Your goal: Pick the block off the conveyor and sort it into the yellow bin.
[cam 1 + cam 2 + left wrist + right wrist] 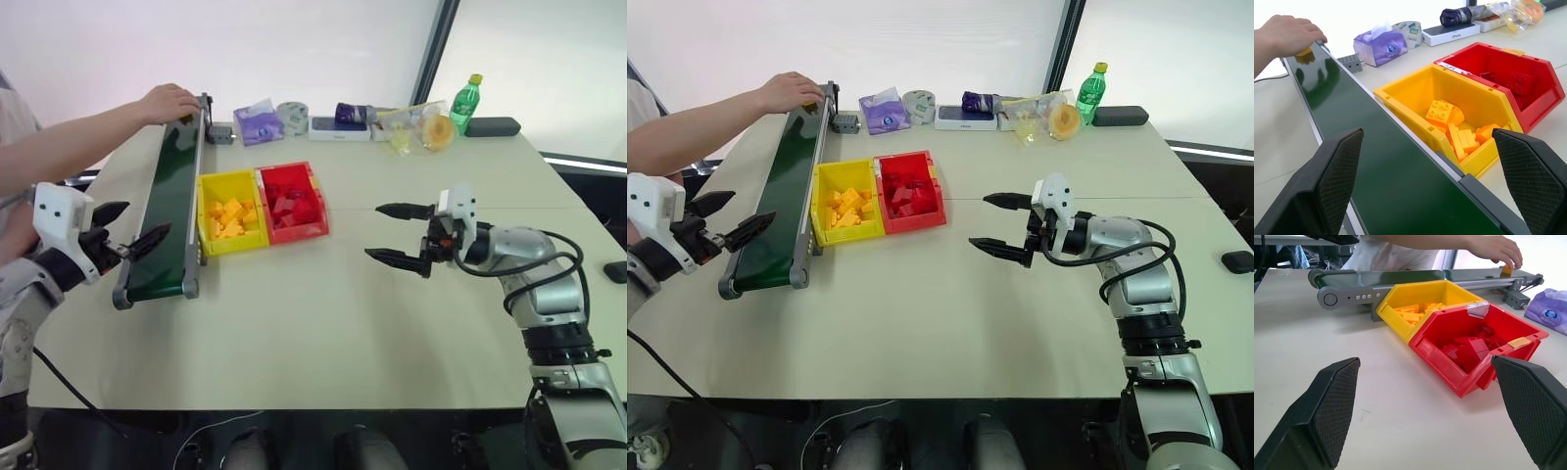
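Left gripper [134,238], jaws apart, waits at the conveyor [172,196]; grabbing late could let the block [1305,55] run off the belt's end.

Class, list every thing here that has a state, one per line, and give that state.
left tool: open, empty, at the conveyor's near end
right tool: open, empty, above the table
block: on the conveyor's far end, under a person's hand
yellow bin: holds yellow blocks
red bin: holds red blocks
green bottle: upright, capped
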Action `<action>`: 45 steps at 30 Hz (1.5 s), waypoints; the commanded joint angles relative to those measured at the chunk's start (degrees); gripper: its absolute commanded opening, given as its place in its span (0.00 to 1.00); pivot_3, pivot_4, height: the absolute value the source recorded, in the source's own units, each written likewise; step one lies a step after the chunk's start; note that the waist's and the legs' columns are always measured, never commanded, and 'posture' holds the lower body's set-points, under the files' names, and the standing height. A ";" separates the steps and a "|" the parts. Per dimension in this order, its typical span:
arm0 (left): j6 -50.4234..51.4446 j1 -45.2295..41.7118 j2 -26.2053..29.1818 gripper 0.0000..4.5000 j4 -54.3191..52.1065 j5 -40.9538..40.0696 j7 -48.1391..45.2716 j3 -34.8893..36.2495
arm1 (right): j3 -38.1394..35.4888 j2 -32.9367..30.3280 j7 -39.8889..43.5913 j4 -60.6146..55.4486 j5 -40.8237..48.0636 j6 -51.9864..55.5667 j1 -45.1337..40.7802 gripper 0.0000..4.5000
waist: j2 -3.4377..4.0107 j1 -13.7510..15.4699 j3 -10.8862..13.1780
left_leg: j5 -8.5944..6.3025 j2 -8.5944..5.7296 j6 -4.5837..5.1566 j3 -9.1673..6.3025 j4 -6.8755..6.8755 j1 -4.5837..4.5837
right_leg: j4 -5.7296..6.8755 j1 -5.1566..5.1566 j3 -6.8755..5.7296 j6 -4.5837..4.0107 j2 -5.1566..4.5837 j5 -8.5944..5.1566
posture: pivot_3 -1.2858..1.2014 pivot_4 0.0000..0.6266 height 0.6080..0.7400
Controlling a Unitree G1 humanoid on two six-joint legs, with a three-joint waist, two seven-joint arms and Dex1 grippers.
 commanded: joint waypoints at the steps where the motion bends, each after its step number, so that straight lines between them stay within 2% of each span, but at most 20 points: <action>1: -1.22 0.14 -0.05 0.99 -1.98 -0.82 -0.17 1.55 | -0.39 0.04 0.19 -0.71 0.45 -0.91 -1.44 1.00 | 0.00 0.00 0.00 | 0.00 0.00 0.00 0.00 0.00 0.00 | 0.00 0.00 0.00 0.00 0.00 0.00 | 0.52 0.24 1.00; 45: -0.54 1.01 0.56 0.99 -1.57 -2.90 0.67 3.22 | -0.18 0.37 0.76 0.84 0.24 -1.98 -2.26 1.00 | 0.00 0.00 0.00 | 0.00 0.00 0.00 0.00 0.00 0.00 | 0.00 0.00 0.00 0.00 0.00 0.00 | 0.52 0.24 1.00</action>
